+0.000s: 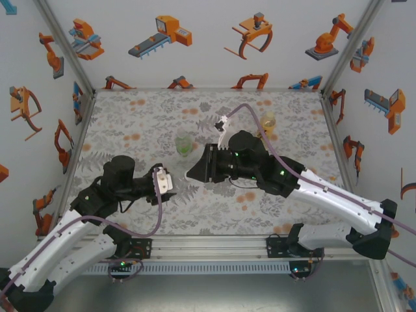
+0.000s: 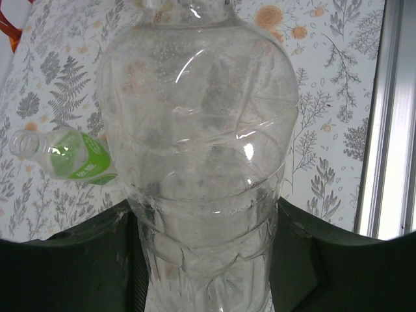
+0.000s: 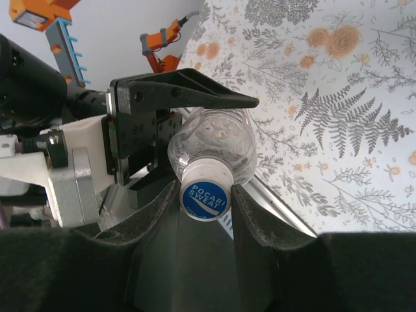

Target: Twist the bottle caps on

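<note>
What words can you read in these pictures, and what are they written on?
"POCARI SWEAT": white letters on the blue centre of the white cap, at the mouth of the colourless bottle.
Label on the green bottle: there is print, but it is too blurred to read.
Label on the yellow bottle: too small to read.

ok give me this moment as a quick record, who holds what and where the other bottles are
left gripper: shut on the colourless bottle, around its body
right gripper: shut on the blue-centred cap
cap position: at the colourless bottle's mouth, how far screwed on cannot be told
green bottle: on the table just beyond the grippers, neck uncapped
yellow bottle: far right part of the table, cap state too small to tell
</note>
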Robot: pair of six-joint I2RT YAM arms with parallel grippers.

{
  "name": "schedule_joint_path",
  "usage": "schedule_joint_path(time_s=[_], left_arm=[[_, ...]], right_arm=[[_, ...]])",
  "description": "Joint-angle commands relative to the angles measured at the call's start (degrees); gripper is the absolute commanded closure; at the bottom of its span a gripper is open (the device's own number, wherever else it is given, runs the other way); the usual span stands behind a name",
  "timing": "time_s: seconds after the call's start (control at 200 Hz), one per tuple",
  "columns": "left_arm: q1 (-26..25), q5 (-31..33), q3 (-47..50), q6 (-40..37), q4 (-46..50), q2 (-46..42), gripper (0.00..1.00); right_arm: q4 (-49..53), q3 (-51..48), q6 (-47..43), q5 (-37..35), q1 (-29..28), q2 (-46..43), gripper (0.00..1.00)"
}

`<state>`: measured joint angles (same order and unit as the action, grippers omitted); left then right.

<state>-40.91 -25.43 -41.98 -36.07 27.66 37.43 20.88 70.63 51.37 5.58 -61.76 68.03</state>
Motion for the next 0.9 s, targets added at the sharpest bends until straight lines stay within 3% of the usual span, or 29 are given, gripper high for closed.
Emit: schedule_joint_path(time_s=[0.0,0.055,0.18,0.275,0.476,0.721,0.896], left_arm=[[-0.3,-2.0,-0.8,0.6,-5.1,-0.6,1.00],[-0.3,-1.9,-0.9,0.6,-5.1,-0.5,1.00],[-0.2,-1.7,-0.7,0.6,-5.1,-0.5,1.00],[-0.2,-1.7,-0.7,0.7,-5.1,-0.5,1.00],[-0.3,-1.8,-0.7,0.7,-5.1,-0.5,1.00],[-0.3,-0.8,-0.8,0.8,-5.2,-0.3,1.00],[-0.3,-0.3,-0.8,1.3,-5.3,-0.2,0.63]], right_arm=[[2.0,1.4,4.5,-1.2,-0.3,1.2,0.90],[1.9,1.6,4.5,-0.9,-0.3,1.7,0.83],[2.0,2.4,4.0,-0.4,-0.3,2.5,0.55],[2.0,3.0,3.5,-0.2,-0.3,3.0,0.51],[2.0,3.5,3.3,0.0,-0.3,3.5,0.58],[3.1,3.9,3.0,-0.4,-0.3,3.4,0.81],[5.1,5.0,1.7,-1.6,-0.3,3.8,0.87]])
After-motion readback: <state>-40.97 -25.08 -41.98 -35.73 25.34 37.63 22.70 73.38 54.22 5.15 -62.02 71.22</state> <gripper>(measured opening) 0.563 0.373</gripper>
